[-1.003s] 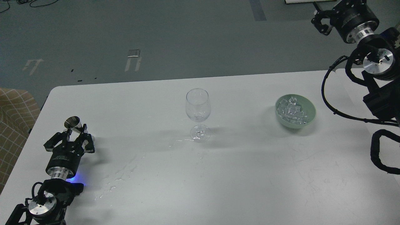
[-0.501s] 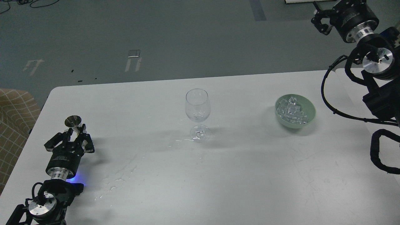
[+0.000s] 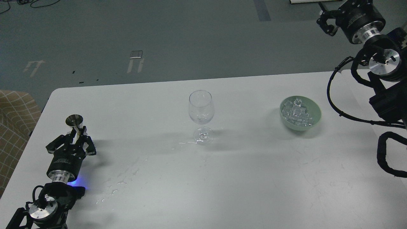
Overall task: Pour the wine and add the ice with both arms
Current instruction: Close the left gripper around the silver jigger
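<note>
A clear wine glass [image 3: 201,112] stands upright at the table's middle; any wine in it is too clear to make out. The ice [image 3: 297,113], a heap of clear cubes, lies in a pale green bowl [image 3: 314,109] at the right. My left gripper [image 3: 77,137] lies low at the table's left, closed around the lower half of a small steel jigger [image 3: 74,121], which stands upright. My right gripper [image 3: 326,21] is raised beyond the table's far right corner, away from the bowl; it looks empty, and its fingers are too small to read.
Clear droplets and streaks [image 3: 119,183] lie on the white table [image 3: 254,178] between the left arm and the glass foot. A tan checked seat [image 3: 14,124] stands off the table's left edge. The right arm's cables [image 3: 332,98] loop just right of the bowl.
The left gripper has closed further around the jigger. The right arm has hardly moved.
</note>
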`<state>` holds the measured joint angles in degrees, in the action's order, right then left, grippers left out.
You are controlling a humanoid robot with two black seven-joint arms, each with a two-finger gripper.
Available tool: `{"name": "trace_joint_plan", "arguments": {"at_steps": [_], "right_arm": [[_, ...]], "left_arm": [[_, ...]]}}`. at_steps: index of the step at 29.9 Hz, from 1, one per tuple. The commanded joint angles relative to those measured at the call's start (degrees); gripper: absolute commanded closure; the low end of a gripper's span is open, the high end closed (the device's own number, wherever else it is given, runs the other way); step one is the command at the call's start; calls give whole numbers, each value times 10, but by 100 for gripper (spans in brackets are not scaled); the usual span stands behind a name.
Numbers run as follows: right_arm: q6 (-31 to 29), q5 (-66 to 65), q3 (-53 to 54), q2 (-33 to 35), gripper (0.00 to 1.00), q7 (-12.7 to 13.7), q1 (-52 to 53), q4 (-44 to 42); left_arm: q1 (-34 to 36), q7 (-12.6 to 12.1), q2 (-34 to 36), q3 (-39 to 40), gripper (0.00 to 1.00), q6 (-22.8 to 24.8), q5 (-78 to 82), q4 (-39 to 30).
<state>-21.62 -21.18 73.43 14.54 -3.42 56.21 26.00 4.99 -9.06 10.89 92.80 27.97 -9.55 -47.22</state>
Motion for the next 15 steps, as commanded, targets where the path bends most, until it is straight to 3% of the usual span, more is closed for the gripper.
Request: {"name": "trace_joint_plan", "arguments": {"at_steps": [1, 15], "right_arm": [[0, 0, 0, 2, 0, 0, 0, 6], [0, 0, 0, 1, 0, 0, 1, 6]], "left_arm": [[0, -1, 0, 0, 79, 0, 0, -3], [-6, 0, 4, -1, 82, 0, 0, -43]]}}
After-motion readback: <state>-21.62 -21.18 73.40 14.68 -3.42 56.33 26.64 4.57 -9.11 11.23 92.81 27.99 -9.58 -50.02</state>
